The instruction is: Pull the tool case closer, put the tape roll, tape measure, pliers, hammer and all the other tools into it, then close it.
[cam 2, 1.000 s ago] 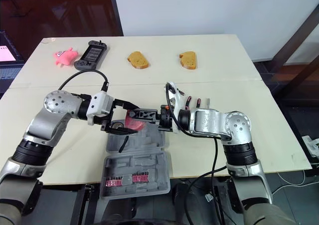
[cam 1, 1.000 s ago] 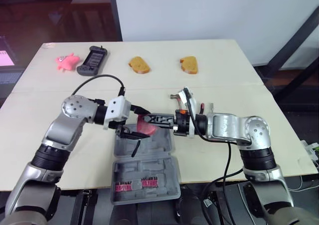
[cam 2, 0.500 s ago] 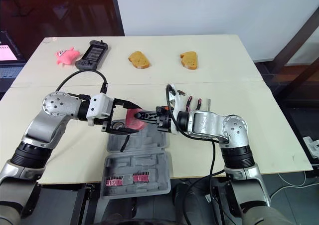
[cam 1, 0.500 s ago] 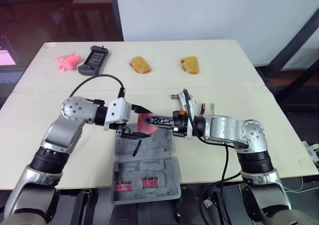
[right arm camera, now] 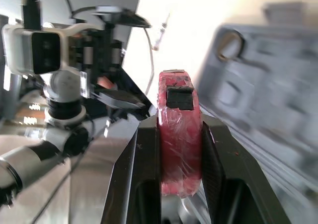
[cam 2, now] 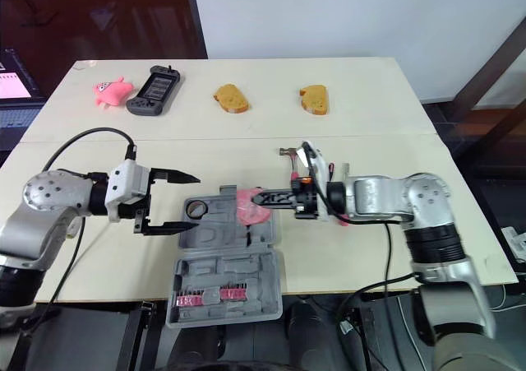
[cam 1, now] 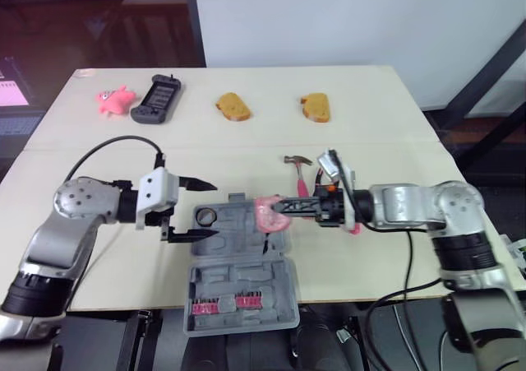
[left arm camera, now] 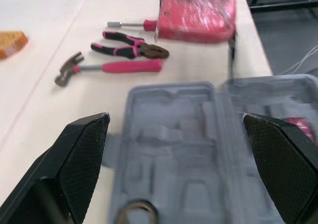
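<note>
Pink toy (cam 1: 115,99), black handset (cam 1: 156,99) and two bread slices (cam 1: 233,107) along far tabletop edge, well apart from work. Hammer (left arm camera: 99,69), pliers (left arm camera: 130,49), screwdriver (left arm camera: 131,24) lie behind right arm. Open case (cam 1: 238,260) at near edge, front half overhanging. Tape roll (cam 1: 205,216) in its far left pocket. Right gripper (cam 1: 275,208) clamps tape measure (cam 1: 265,215) over case's far right corner. Left gripper (cam 2: 196,201) spread wide, now backed off left of case, earlier over it. Bare tabletop either side of case.

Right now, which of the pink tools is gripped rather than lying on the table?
The pink tape measure: the right gripper is shut on it over the open grey plastic case. The pink-handled hammer, pliers and screwdriver lie on the table.
</note>
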You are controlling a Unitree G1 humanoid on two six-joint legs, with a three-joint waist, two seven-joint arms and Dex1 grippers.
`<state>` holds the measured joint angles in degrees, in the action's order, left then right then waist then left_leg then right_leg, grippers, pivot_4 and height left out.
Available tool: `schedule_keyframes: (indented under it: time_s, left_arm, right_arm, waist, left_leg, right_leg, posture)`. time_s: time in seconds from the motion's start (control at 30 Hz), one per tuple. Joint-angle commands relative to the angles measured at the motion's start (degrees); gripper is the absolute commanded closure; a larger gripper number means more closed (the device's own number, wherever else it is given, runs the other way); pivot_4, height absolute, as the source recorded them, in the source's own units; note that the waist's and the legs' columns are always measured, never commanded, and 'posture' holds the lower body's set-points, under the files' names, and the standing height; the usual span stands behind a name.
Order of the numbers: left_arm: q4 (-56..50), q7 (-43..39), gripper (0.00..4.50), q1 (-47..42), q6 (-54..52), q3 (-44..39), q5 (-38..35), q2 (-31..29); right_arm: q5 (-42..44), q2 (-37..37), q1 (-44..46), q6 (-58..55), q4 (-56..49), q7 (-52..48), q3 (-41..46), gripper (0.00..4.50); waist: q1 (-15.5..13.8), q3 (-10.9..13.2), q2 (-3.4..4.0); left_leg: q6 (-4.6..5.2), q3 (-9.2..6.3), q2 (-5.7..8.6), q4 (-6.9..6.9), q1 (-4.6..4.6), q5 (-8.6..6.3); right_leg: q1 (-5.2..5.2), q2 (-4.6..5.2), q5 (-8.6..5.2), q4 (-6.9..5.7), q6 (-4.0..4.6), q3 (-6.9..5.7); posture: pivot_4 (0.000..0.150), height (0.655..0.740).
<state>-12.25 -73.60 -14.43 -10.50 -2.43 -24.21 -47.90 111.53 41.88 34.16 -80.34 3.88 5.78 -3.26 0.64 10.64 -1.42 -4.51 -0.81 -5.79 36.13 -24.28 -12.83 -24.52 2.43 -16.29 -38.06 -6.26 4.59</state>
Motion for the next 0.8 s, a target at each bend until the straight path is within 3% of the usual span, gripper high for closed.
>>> schedule_keyframes:
  time_s: [0.03, 0.17, 0.33, 0.57, 0.8]
  left_arm:
    - [-6.42, 0.83, 0.0, 3.56, -3.04, -5.09, -4.1, -2.49]
    - [-13.15, 0.91, 0.0, 10.5, -8.54, -7.76, -8.18, -5.25]
    - [-17.69, 2.29, 0.0, 13.61, -11.95, -8.77, -10.79, -6.71]
    - [-20.21, 3.96, 0.0, 11.66, -12.07, -7.35, -11.13, -6.07]
    - [-19.57, 4.01, 0.0, 8.79, -12.31, -5.02, -10.64, -5.88]
  right_arm:
    - [1.47, 6.62, -3.24, -1.99, -1.25, -3.64, -0.42, 3.97]
    - [-3.2, 10.98, -9.03, -2.18, -3.9, -6.48, -0.43, 3.97]
    - [-10.81, 9.31, -12.96, -1.29, -4.75, -10.95, -0.8, 3.97]
    - [-24.48, 2.69, -14.15, 1.45, -3.92, -17.11, -0.87, 3.97]
    - [-35.27, 0.87, -16.06, 2.33, -2.61, -22.51, -0.04, 3.97]
  waist:
    - [0.08, 0.0, -0.01]
    - [0.56, 0.0, -0.01]
    - [0.42, 0.0, -0.01]
    - [0.24, -0.01, -0.03]
    - [0.17, -0.01, -0.02]
  left_leg:
    - [0.0, 0.0, 0.0, 0.0, -0.01, 0.0]
    - [0.0, 0.0, -0.01, -0.01, 0.05, 0.0]
    - [0.02, 0.0, 0.0, 0.0, 0.07, -0.01]
    - [0.02, 0.01, 0.0, 0.02, 0.05, -0.01]
    - [0.02, 0.02, 0.01, 0.01, 0.04, -0.01]
  right_leg:
    - [-0.01, 0.0, -0.02, 0.02, 0.03, 0.0]
    - [-0.01, -0.03, -0.05, 0.02, 0.09, 0.03]
    - [-0.03, -0.04, -0.06, 0.02, 0.1, 0.04]
    - [-0.03, -0.05, -0.06, 0.04, 0.09, 0.05]
    - [-0.03, -0.05, -0.06, 0.06, 0.08, 0.05]
  posture:
    - [0.15, 0.7238]
    - [0.15, 0.7238]
    - [0.15, 0.7238]
    - [0.15, 0.7238]
    - [0.15, 0.7238]
